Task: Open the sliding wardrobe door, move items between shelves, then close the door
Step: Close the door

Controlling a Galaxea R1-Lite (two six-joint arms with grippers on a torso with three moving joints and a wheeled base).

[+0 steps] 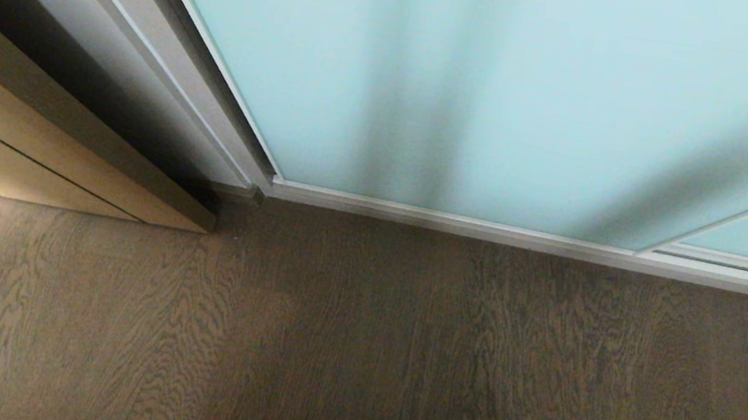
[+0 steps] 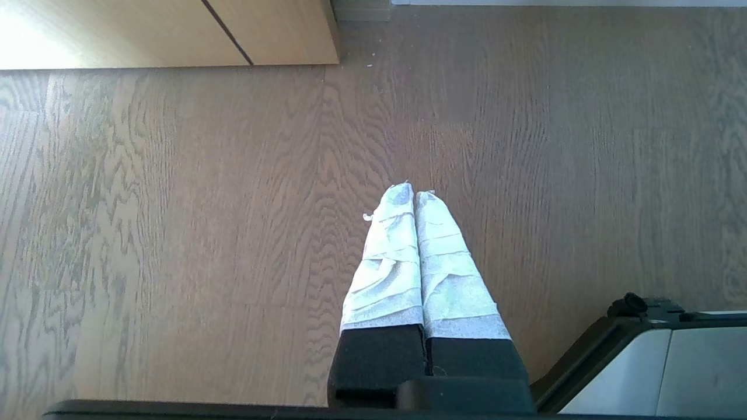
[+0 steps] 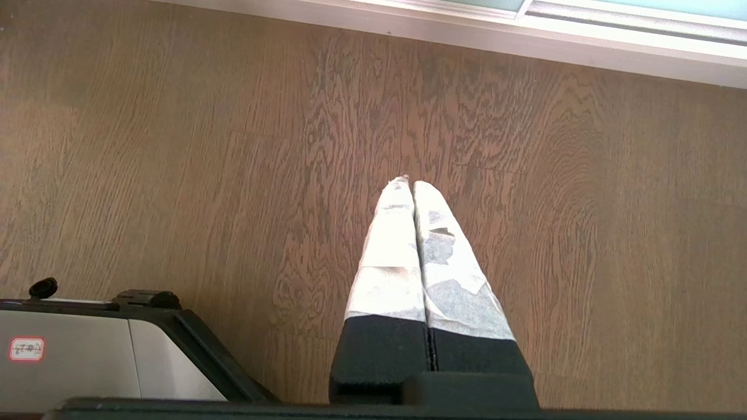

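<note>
**Door shut, both arms low: the risks lie in the first reach**

Head view: the sliding wardrobe door (image 1: 505, 90) fills the upper part of the picture, its frosted glass closed down to the bottom rail (image 1: 459, 223), which meets the wood-grain floor (image 1: 355, 352). Left of the door stands its grey frame post (image 1: 169, 67), and left of that a tan wooden cabinet (image 1: 29, 143). Neither arm shows here, and the shelves and any items are hidden behind the glass. The door seems not yet opened, so the task looks to be at its start or already finished; I cannot tell which.

Left wrist view: the left gripper (image 2: 414, 192) hangs over the floor, well apart from the door, jaws pressed together and holding nothing. The robot's base (image 2: 642, 361) sits just beside it.

Right wrist view: the right gripper (image 3: 407, 184) hangs over the floor near the bottom rail, jaws likewise pressed together and empty.

Likely trouble: smooth glass offers closed, tape-wrapped jaws little purchase, so a push could slip. A reach aimed low could strike the rail. Pressing the pane rather than its frame edge could jam the door in its track.
</note>
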